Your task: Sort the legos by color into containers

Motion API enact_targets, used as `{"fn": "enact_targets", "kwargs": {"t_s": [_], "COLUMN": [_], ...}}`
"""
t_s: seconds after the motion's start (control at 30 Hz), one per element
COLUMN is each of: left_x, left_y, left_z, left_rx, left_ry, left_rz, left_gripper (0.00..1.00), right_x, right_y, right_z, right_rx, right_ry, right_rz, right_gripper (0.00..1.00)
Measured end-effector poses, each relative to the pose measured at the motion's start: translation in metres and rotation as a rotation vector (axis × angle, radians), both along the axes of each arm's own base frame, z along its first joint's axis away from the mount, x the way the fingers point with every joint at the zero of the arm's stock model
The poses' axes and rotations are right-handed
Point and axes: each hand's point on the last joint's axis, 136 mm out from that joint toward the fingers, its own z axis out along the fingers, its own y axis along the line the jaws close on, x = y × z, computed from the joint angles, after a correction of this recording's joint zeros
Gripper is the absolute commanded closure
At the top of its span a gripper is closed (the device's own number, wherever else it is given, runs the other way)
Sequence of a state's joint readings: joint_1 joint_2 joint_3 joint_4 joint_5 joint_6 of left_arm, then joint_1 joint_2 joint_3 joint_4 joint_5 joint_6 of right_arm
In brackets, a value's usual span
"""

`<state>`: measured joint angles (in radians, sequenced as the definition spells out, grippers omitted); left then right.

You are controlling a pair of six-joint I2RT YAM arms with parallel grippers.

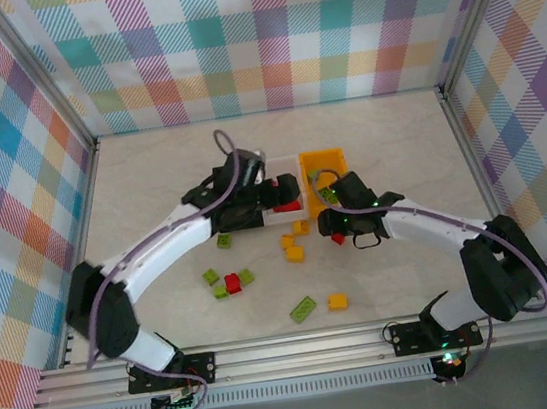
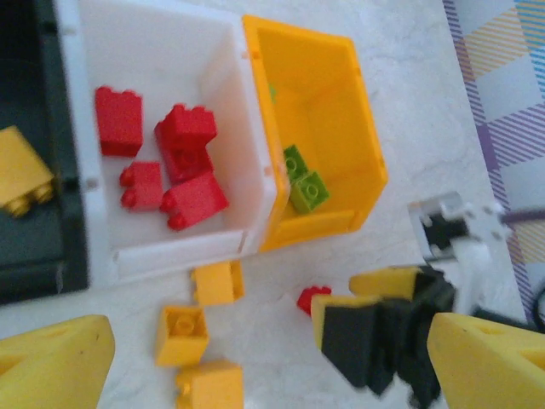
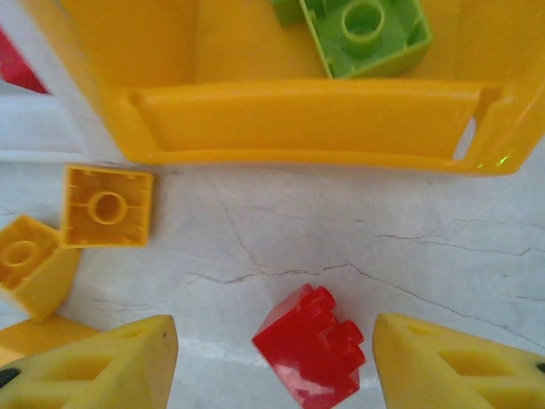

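right wrist view: the right gripper [image 3: 274, 328] is spread wide and holds nothing. its two yellow fingers sit either side of a small red brick [image 3: 311, 358] lying tilted on the table [image 3: 341, 230]. that straddle looks like the line-up for a pinch, so i judge this brick to be the one being picked.

just beyond it stands the near wall of the orange bin [image 3: 306, 128], with a green brick [image 3: 366, 30] inside. the red one likely belongs further left, in the white bin [image 2: 247, 128], where other red bricks [image 2: 183, 141] lie. it would have to be lifted over that rim.

to the left of the red brick, three yellow bricks [image 2: 180, 334] wait loose by the bins' near edge.

the left gripper [image 2: 271, 341] is also released and empty, hanging above this patch. left again is the black bin [image 2: 51, 247], holding a yellow brick [image 2: 21, 175].

nearer the arm bases, a loose green brick [image 1: 302, 308], a yellow one [image 1: 338, 301] and a red-and-green cluster [image 1: 231, 283] remain, so sorting looks partly done.
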<state>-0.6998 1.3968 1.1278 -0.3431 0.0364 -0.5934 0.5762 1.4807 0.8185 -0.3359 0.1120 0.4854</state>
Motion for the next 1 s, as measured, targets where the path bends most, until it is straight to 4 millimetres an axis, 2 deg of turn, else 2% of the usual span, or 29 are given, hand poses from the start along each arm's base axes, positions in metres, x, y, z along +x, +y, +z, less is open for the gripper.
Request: {"fn": "enact_targets", "kwargs": {"t_s": [0.1,0.23,0.4,0.47,0.57,0.67,0.8,0.87,0.93,1.0], "left_x": [-0.026,-0.056,-0.078,-0.083,-0.091,-0.098,-0.106,-0.108,-0.109,-0.11], "left_y": [0.024,0.054,0.08,0.089,0.102,0.113,0.12,0.122,0.123,0.123], "left_z": [-0.014,-0.036,-0.038,-0.036,-0.039,-0.047,-0.061,-0.066,-0.069,-0.07], "left_rx": [-0.007,0.001,-0.018,-0.025,-0.031,-0.021,-0.008,0.002,0.007,0.01], "left_ry": [0.018,0.05,0.035,0.023,0.016,0.021,0.05,0.064,0.072,0.079], "left_rz": [0.024,0.065,0.11,0.13,0.162,0.184,0.196,0.2,0.2,0.2], "left_gripper": [0.0,0.0,0.0,0.0,0.0,0.0,0.0,0.0,0.0,0.0], "right_x": [-0.002,-0.006,-0.005,-0.005,-0.007,0.0,0.033,0.053,0.073,0.092], "right_y": [-0.002,-0.004,-0.005,-0.004,0.003,0.023,0.06,0.076,0.09,0.102], "right_z": [-0.019,-0.034,-0.034,-0.03,-0.016,0.011,0.063,0.081,0.087,0.084], "right_rx": [-0.034,-0.062,-0.064,-0.062,-0.047,-0.003,0.085,0.112,0.12,0.111], "right_ry": [0.044,0.082,0.07,0.06,0.035,-0.008,-0.11,-0.15,-0.17,-0.171], "right_rz": [0.003,0.007,0.017,0.03,0.067,0.114,0.153,0.156,0.156,0.152], "right_gripper": [0.45,0.59,0.74,0.77,0.78,0.78,0.77,0.75,0.74,0.71]}}
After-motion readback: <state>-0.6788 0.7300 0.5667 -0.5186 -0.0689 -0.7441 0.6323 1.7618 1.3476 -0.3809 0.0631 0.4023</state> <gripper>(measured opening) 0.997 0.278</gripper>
